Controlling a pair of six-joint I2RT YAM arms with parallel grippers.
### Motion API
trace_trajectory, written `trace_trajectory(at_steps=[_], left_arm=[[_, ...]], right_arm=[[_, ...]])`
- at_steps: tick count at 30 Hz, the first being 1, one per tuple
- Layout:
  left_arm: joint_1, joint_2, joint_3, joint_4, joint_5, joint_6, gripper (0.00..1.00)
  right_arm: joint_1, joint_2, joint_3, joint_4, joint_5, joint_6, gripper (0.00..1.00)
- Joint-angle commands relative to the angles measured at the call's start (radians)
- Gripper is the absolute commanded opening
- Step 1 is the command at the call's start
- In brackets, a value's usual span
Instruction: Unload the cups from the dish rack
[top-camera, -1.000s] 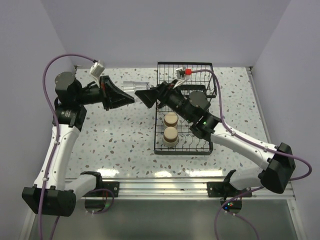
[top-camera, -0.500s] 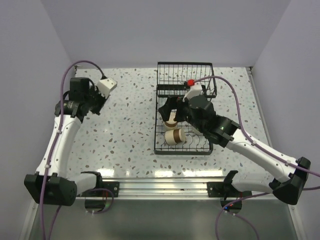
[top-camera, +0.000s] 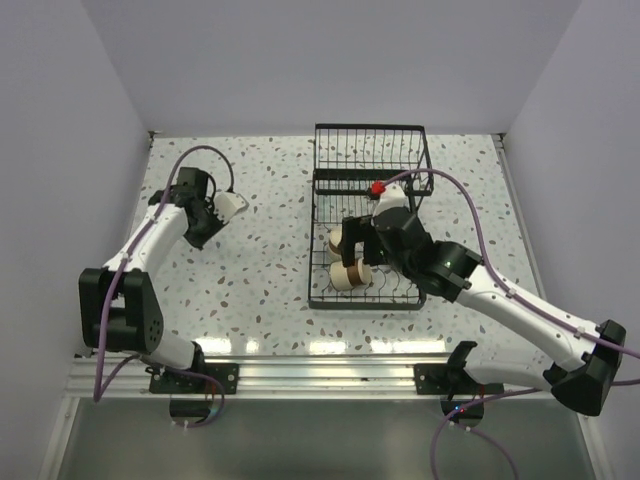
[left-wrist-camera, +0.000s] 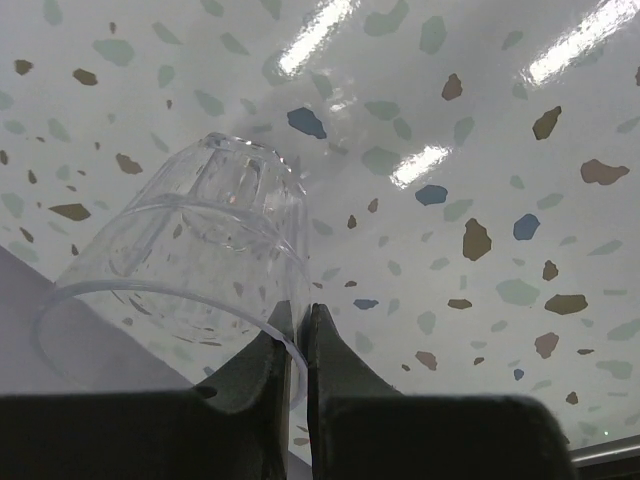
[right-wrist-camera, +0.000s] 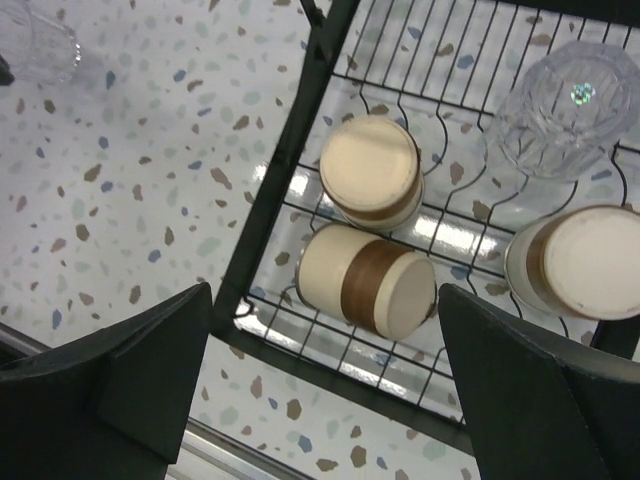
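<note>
The black wire dish rack holds three brown cups. One stands upside down, one lies on its side, and a third is at the right. A clear cup stands in the rack too. My right gripper hangs open above the cup on its side and touches nothing. At the table's left, my left gripper is shut on the rim of another clear cup, which is tilted low over the table.
The speckled tabletop spreads to the left of and in front of the rack. The rack's taller basket section stands at the far end. White walls close in the left, back and right sides.
My left arm swung away from the rack to the table's left with the clear cup and lowered it. My right gripper moved lower over the rack and stayed wide open. The near brown cup tipped onto its side.
</note>
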Motion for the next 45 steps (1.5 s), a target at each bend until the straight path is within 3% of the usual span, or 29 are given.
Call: trace_trajectory(at_steps=[1, 6, 12, 16, 19, 22, 28, 34, 38, 45], left_arm=[[-0.007, 0.047, -0.009, 0.029, -0.033, 0.046, 0.0], [-0.014, 0.09, 0.01, 0.03, -0.027, 0.046, 0.02], [-0.022, 0.09, 0.023, 0.035, -0.019, 0.041, 0.28], [-0.022, 0.067, 0.04, 0.024, -0.006, 0.032, 0.55], [-0.024, 0.032, 0.069, 0.006, 0.028, 0.023, 0.68], [-0.027, -0.011, 0.125, -0.022, 0.083, -0.014, 0.74], [-0.086, -0.149, 0.218, -0.026, 0.273, -0.114, 0.76], [-0.293, -0.216, 0.192, 0.016, 0.427, -0.239, 0.7], [-0.413, -0.198, 0.108, 0.128, 0.399, -0.322, 0.66], [-0.536, -0.14, 0.039, 0.179, 0.379, -0.368, 0.66]], right_arm=[[0.003, -0.054, -0.07, -0.031, -0.033, 0.003, 0.98], [-0.015, -0.098, -0.142, -0.029, -0.053, 0.052, 0.98], [-0.04, -0.099, -0.188, -0.005, -0.077, 0.074, 0.98], [-0.08, -0.1, -0.243, 0.06, -0.146, 0.107, 0.98], [-0.135, -0.1, -0.317, 0.188, -0.232, 0.152, 0.98], [-0.186, -0.083, -0.384, 0.316, -0.344, 0.199, 0.98], [-0.229, -0.082, -0.476, 0.413, -0.35, 0.287, 0.98], [-0.245, -0.056, -0.541, 0.488, -0.305, 0.374, 0.98], [-0.25, -0.06, -0.556, 0.491, -0.257, 0.413, 0.98], [-0.25, -0.022, -0.602, 0.578, -0.274, 0.488, 0.98]])
